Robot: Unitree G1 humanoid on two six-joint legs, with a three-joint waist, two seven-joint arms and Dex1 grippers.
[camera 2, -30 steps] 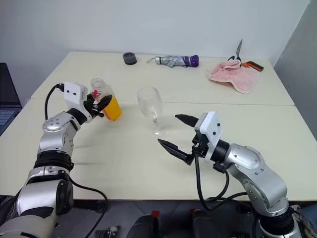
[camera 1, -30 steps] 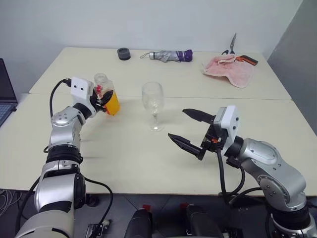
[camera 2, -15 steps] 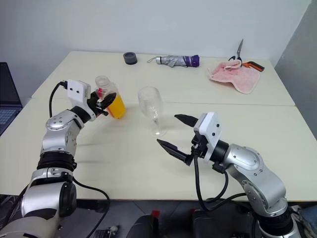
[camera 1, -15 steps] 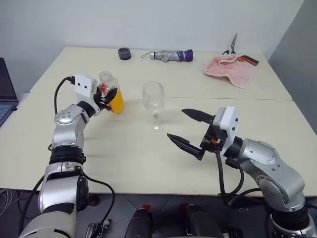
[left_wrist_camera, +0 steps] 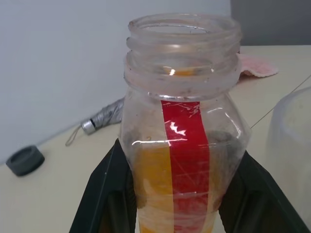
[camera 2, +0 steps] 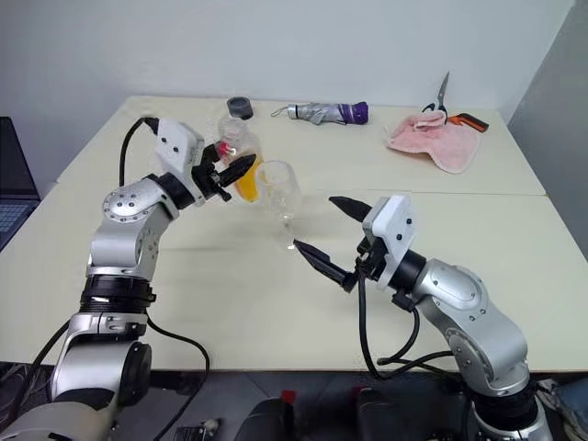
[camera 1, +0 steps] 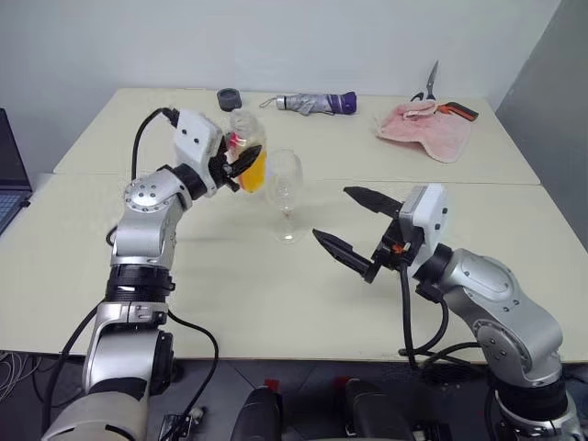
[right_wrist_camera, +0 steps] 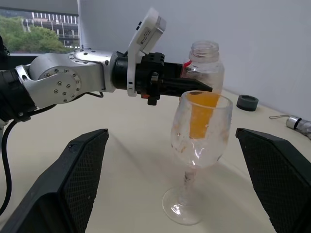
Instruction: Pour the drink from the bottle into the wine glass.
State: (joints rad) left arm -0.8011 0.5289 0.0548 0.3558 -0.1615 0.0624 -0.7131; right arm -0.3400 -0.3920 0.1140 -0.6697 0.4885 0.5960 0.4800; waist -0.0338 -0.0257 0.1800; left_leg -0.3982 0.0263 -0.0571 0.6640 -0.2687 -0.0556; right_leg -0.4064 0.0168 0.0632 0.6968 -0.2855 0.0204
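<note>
The clear bottle [camera 1: 244,147] has an open mouth, a red label strip and orange drink [camera 1: 255,172] in its lower half. My left gripper [camera 1: 241,166] is shut on its body and holds it nearly upright above the table, close beside the rim of the wine glass [camera 1: 284,183]. The stemmed glass stands upright near the middle of the table [camera 1: 230,285]. In the left wrist view the bottle [left_wrist_camera: 184,121] sits between my black fingers [left_wrist_camera: 104,194]. My right gripper [camera 1: 333,213] is open to the right of the glass, apart from it, and points toward the glass [right_wrist_camera: 199,126].
At the table's far side lie a dark round cap [camera 1: 230,99], a folded grey-and-purple umbrella [camera 1: 317,102], a pink cloth [camera 1: 424,129] and scissors [camera 1: 432,87]. A laptop [camera 1: 9,175] shows at the left edge.
My left gripper has carried the bottle up and to the right, from well left of the wine glass to right beside its rim. The right gripper has stayed put.
</note>
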